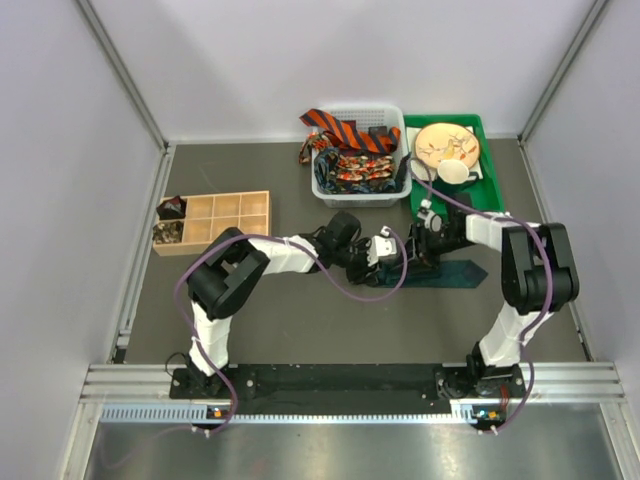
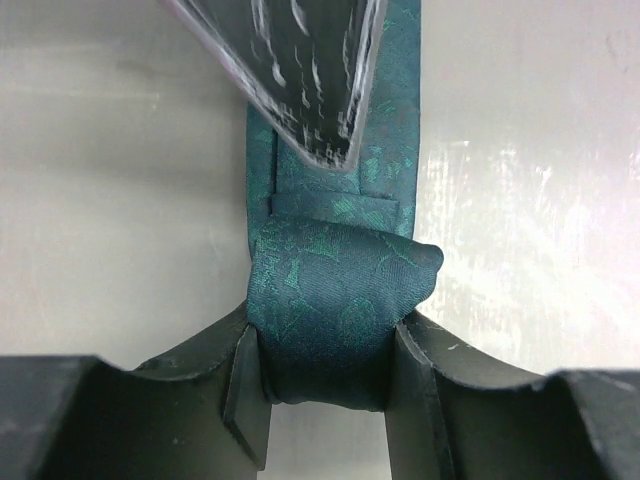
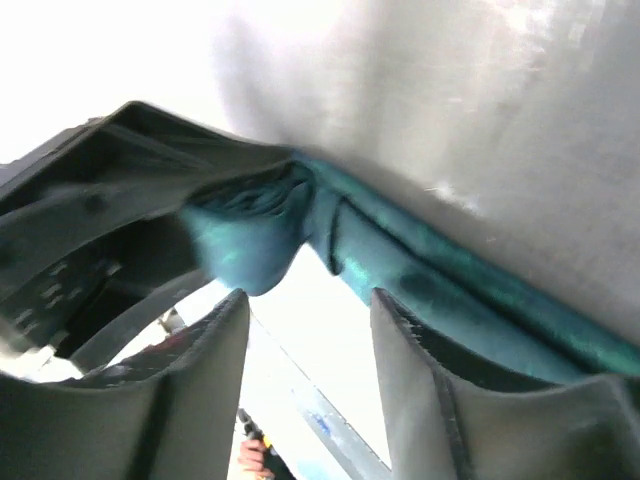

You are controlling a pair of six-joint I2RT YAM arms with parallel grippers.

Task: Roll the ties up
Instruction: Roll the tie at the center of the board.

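A dark teal tie point(image 1: 455, 273) lies flat on the table at mid-right. Its near end is rolled into a small roll point(image 2: 340, 290). My left gripper point(image 2: 325, 370) is shut on that roll, one finger on each side; it also shows in the top view point(image 1: 388, 256). My right gripper point(image 3: 310, 340) is open and empty, its tips just over the flat tie point(image 3: 450, 290) beside the roll point(image 3: 245, 240); in the top view it point(image 1: 428, 240) faces the left gripper. Orange-and-black striped point(image 1: 340, 130) and red patterned ties point(image 1: 355, 170) lie in a white basket point(image 1: 392, 112).
A green tray point(image 1: 492, 170) with a wooden plate point(image 1: 447, 145) and a cup point(image 1: 452, 173) stands at the back right. A wooden compartment box point(image 1: 225, 215) sits at the left, with dark rolls in its left cells. Purple cables hang along both arms.
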